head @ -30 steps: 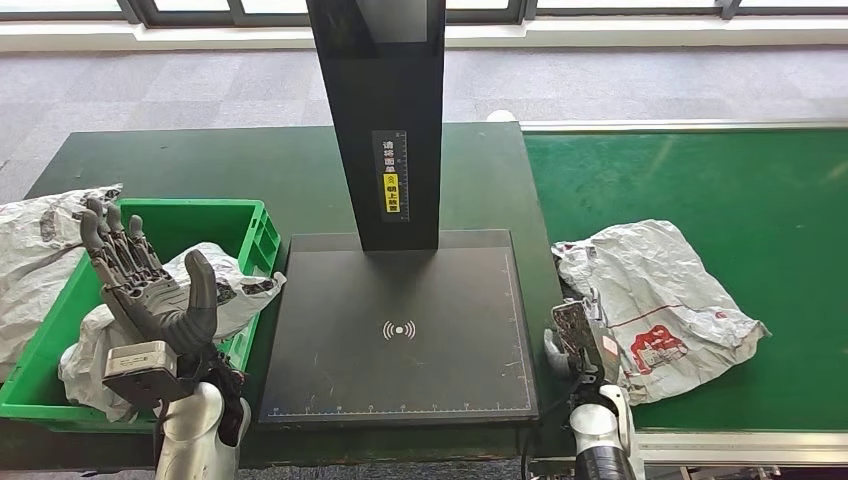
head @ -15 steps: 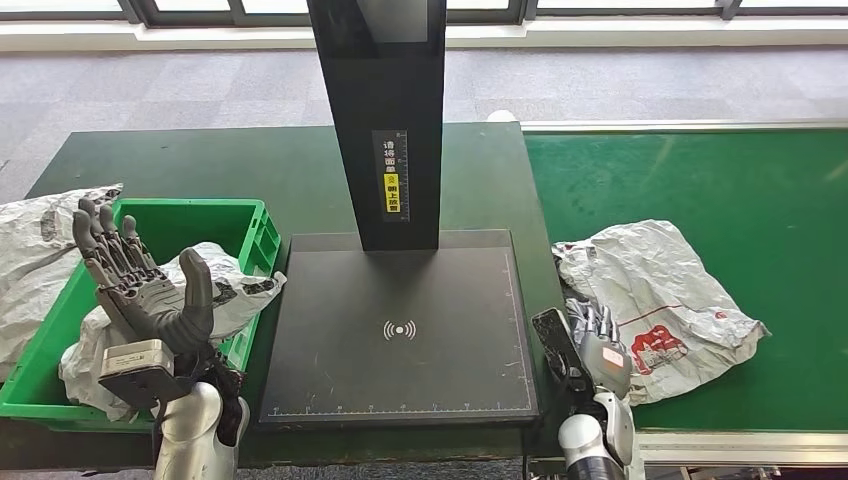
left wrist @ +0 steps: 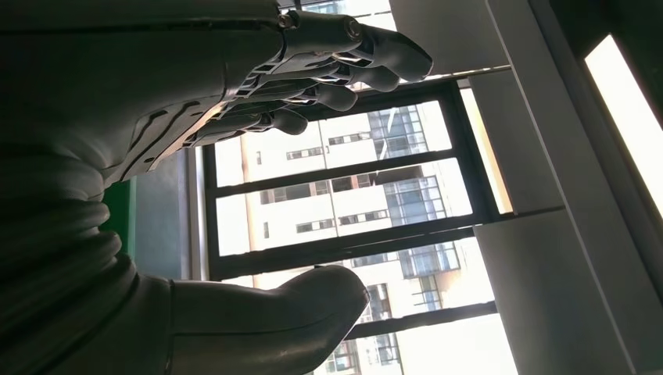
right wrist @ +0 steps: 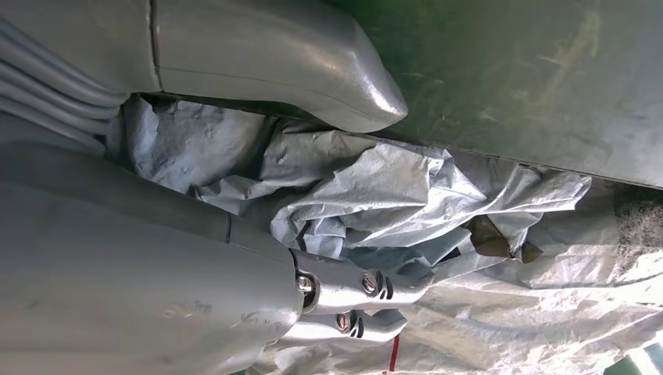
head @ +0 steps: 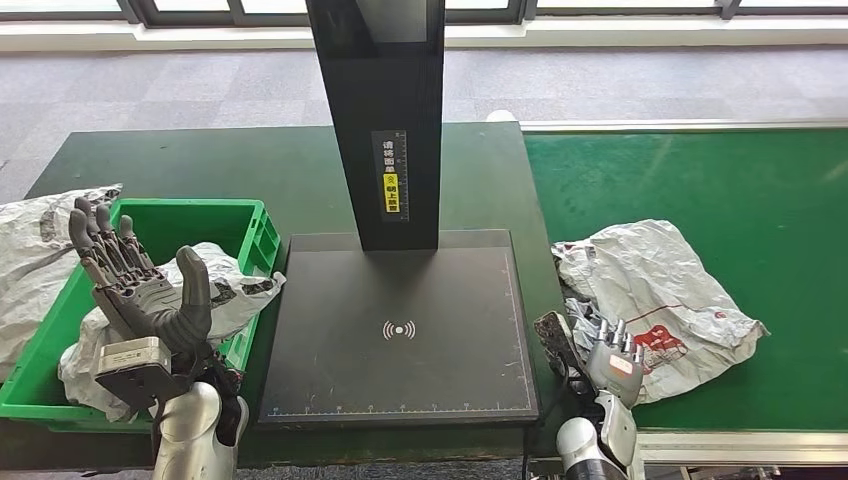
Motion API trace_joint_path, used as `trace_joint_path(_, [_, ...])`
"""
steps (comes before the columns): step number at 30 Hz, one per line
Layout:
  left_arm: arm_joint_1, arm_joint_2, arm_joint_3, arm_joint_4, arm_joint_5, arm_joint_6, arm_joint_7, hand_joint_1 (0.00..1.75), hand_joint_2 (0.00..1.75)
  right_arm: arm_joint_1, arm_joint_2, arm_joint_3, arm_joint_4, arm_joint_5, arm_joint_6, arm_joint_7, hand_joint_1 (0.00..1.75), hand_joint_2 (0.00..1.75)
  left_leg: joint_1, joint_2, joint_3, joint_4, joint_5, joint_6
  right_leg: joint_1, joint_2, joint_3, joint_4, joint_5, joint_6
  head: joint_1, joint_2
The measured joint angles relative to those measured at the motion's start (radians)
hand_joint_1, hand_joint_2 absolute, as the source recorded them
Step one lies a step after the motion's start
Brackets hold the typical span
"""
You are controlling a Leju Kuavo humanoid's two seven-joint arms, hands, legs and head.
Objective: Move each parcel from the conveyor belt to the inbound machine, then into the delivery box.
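Fingers [head: 612,335] of the right hand [head: 608,355], spread and empty, have turned onto the parcel [head: 660,290] edge, so a grasp looks imminent; left hand [head: 135,290] stays open

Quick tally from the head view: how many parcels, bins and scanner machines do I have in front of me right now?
Grey parcels: 3 (on the conveyor belt, in the green bin, beside the bin at the far left)
Green bins: 1
Black inbound machines: 1
Total: 5
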Motion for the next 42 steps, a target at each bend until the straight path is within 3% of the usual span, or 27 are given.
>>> trace_joint_path(7, [0.000, 0.000, 0.000, 0.000, 0.000, 0.001, 0.000, 0.00, 1.75, -0.011, -0.009, 0.000, 0.027, 0.038, 0.016, 0.026, 0.07, 0.00, 0.000, 0.000, 0.000, 0.000, 0.000, 0.000, 0.000, 0.000, 0.000, 0.000, 0.000, 0.000, 0.000, 0.000])
trace_joint_path(11, [0.000, 0.000, 0.000, 0.000, 0.000, 0.001, 0.000, 0.00, 1.75, -0.018, -0.012, 0.000, 0.037, 0.043, 0.017, 0.031, 1.75, 1.75, 0.000, 0.000, 0.001, 0.000, 0.000, 0.000, 0.000, 0.000, 0.001, 0.000, 0.000, 0.000, 0.000, 0.000])
trace_joint_path(42, [0.001, 0.000, 0.000, -0.009, 0.001, 0.013, 0.006, 0.00, 1.75, -0.104, -0.014, 0.000, 0.092, 0.078, 0.055, 0.037, 1.75, 1.75, 0.000, 0.000, 0.007, 0.000, 0.000, 0.000, 0.000, 0.000, 0.008, -0.001, 0.000, 0.000, 0.000, 0.000])
